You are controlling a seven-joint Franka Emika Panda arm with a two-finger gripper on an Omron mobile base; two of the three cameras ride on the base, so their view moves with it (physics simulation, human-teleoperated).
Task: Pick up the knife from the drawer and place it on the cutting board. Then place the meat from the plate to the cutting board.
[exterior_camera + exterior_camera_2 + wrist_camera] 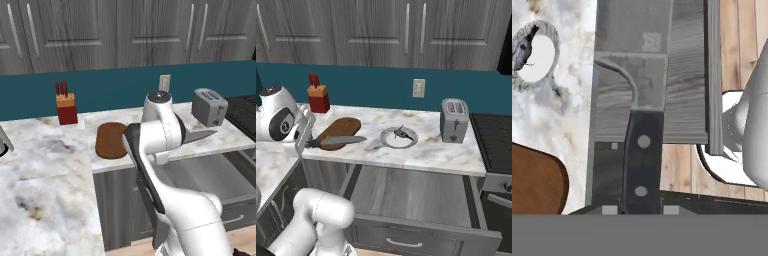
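Observation:
My gripper (308,142) (641,210) is shut on the dark handle of the knife (643,150). Its grey blade (341,140) (201,135) points right, level, above the counter's front edge and the open drawer (411,192) (684,75). The brown cutting board (338,128) (111,140) (534,182) lies on the counter just behind and beside the gripper. To the right of the board sits the pale round plate (387,140) (542,80) with the small dark piece of meat (401,132) (524,47) on it.
A red knife block (318,100) (66,107) stands behind the board by the teal wall. A silver toaster (454,120) (210,106) is at the right, with a dark stove (496,135) beyond it. The drawer front (406,243) juts toward the base.

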